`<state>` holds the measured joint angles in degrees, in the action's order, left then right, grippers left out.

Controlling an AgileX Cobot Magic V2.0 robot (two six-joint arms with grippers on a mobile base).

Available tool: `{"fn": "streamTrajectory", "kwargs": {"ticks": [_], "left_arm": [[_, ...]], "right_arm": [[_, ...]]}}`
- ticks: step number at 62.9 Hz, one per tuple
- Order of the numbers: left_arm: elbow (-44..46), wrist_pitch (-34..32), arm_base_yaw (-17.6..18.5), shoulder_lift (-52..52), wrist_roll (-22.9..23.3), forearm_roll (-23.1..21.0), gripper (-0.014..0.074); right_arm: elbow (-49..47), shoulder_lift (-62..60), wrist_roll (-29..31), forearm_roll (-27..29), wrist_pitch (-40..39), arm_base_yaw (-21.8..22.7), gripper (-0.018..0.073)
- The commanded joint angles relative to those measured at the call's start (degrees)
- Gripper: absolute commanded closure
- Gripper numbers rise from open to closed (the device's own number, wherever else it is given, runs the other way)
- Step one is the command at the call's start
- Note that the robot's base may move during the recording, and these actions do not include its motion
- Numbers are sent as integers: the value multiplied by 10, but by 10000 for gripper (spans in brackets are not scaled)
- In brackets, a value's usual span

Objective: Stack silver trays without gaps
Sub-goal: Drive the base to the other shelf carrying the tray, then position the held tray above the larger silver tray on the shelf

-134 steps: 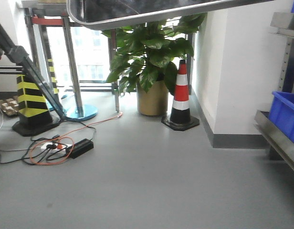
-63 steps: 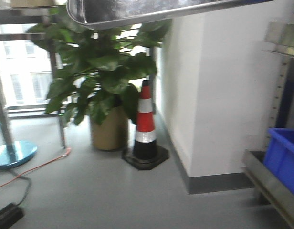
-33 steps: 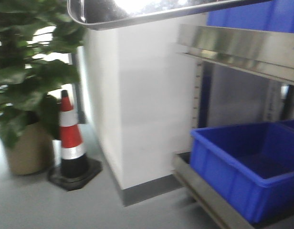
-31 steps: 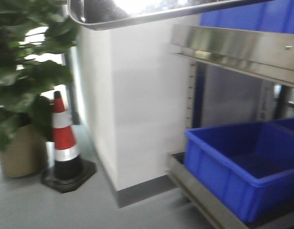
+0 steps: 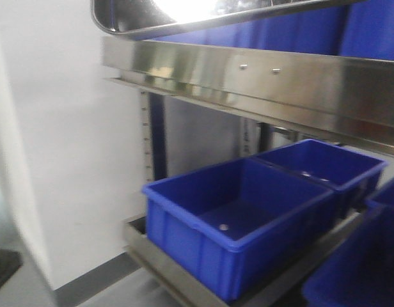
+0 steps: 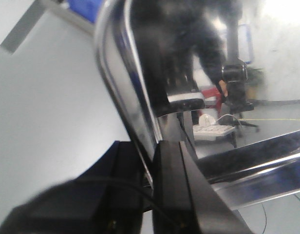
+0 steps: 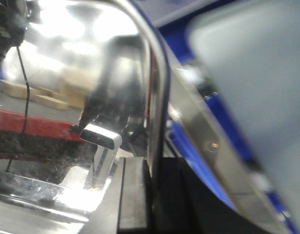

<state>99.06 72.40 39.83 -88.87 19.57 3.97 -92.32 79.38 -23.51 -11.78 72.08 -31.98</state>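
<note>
— Where's the silver tray (image 6: 135, 68)?
— Its rolled, mirror-shiny rim runs between my left gripper (image 6: 149, 163) fingers, pinched tight. My right gripper (image 7: 151, 178) clamps the rim too. Beyond both: a brushed-steel shelf rail (image 5: 248, 77), with smooth blue bins (image 5: 235, 224) lower.

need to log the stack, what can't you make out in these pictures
Front view: the shiny rectangular stainless steel tray is cut off by the top edge; its inside, and whether it is one tray or several, is hidden.
Left wrist view: the left end effector clamps the rim, too close and blurred to show the tray's far end.
Right wrist view: the right end effector, likewise; the blue plastic bins behind are smeared.
</note>
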Motion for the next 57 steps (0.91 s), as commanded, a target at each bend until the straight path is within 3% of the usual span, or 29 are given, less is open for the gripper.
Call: {"fn": "streamTrajectory", "kwargs": {"ticks": [1,57], "left_arm": [[17,19,10,20,-19,-53,645],[17,19,10,20,-19,-53,645]], "right_arm": [[-19,-17,5,31,-2,-6,503],[-19,-17,5,31,-2,-6,503]]}}
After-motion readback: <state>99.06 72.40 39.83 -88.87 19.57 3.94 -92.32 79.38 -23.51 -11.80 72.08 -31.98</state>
